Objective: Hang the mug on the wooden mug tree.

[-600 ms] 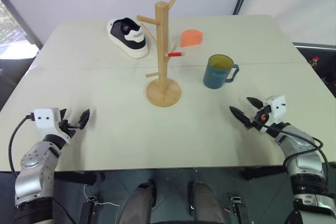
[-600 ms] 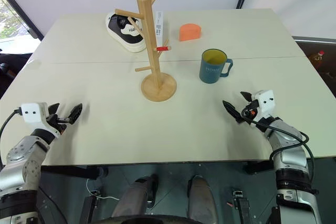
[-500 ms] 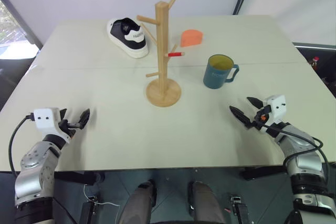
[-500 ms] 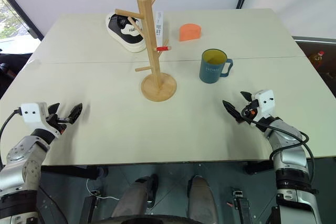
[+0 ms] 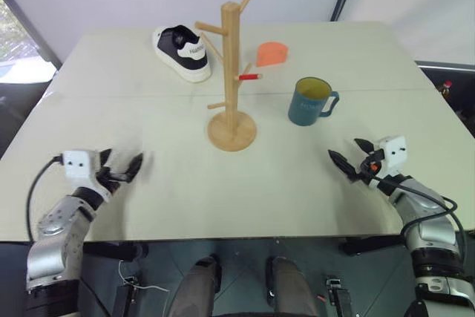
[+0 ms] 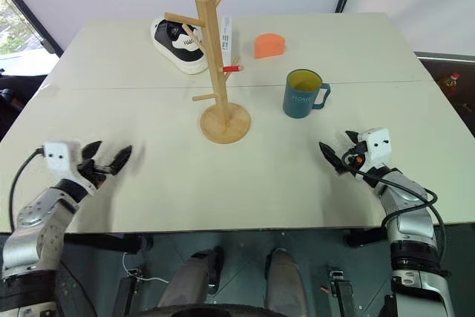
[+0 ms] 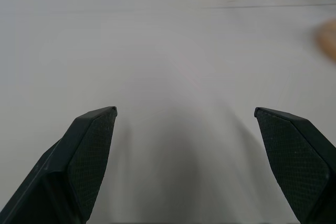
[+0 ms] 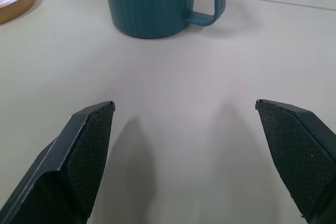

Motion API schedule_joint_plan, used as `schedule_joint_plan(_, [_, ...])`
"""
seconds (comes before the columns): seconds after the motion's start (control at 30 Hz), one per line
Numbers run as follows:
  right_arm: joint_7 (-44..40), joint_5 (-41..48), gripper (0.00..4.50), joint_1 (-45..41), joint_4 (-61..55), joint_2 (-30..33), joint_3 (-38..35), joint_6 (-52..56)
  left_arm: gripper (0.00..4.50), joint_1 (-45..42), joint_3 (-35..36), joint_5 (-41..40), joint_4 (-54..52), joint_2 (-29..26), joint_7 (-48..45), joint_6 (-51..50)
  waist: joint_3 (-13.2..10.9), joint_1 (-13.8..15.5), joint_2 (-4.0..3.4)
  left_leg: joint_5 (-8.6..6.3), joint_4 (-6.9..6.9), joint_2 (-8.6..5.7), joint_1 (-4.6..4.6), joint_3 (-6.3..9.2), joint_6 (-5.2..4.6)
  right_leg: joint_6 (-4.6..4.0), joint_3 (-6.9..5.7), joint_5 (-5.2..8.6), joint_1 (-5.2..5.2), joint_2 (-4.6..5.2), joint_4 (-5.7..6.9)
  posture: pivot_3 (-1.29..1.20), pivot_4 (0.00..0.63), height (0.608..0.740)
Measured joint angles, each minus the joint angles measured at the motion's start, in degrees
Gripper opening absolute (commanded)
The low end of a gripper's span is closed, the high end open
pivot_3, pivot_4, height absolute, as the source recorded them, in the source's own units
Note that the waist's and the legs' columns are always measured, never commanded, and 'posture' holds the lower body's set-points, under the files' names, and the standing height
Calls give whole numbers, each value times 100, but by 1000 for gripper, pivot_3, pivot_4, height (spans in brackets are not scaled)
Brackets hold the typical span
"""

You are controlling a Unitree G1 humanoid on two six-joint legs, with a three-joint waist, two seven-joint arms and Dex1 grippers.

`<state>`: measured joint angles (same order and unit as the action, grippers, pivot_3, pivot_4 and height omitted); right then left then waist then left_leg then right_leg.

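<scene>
Pale worktop [image 5: 148,120] seen from head view: mug [image 5: 309,101] upright, mouth up, handle toward robot's right, well right of tree [image 5: 231,72], post vertical. Right claw [image 5: 351,159] spread, empty, set near mug, likely staged for pickup. Left wrist: left claw [image 7: 184,129] spread over bare worktop. Right wrist: mug dead ahead.

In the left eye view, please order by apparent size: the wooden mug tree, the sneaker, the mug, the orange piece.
1. wooden mug tree
2. sneaker
3. mug
4. orange piece, though it lies farther back, so less sure.
</scene>
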<state>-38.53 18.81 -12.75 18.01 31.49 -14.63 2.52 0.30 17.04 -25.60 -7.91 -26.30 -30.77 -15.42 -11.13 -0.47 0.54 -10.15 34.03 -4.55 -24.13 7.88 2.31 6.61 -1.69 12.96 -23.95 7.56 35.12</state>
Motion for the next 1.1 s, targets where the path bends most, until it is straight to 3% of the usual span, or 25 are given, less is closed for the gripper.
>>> schedule_joint_plan(0.23, [571, -168, 4458, -244, 117, -9, -42, -72, 4500, -125, -1245, -373, -1249, -46, -975, -332, 0, -15, 0, 1, 2, 10, 2, -4, -2, -9, 2, -5, -1, -12, 1, 0, 150, 740])
schedule_joint_plan(0.4, [964, -446, 4458, -766, 445, -165, 66, -247, 4500, -718, -2078, -360, -1640, 22, -1188, -566, 0, -31, -1, 2, 13, 31, 10, -10, -3, -15, 8, -9, 5, -36, 1, 0, 150, 740])
schedule_joint_plan(0.63, [1402, -803, 4458, -1666, 1439, -446, 209, -570, 4500, -1133, -2298, -310, -1646, 216, -1074, -654, 0, -35, -1, 3, 12, 41, 19, -9, -4, -32, 12, -20, 7, -66, 4, 0, 150, 740])
schedule_joint_plan(1.1, [1619, -1131, 4458, -2808, 3320, -631, 375, -1299, 4500, -1040, -2240, -309, -1651, 158, -1016, -664, 0, -50, -2, 4, 12, 40, 24, -10, -4, -42, 22, -26, 9, -70, 5, 0, 150, 740])
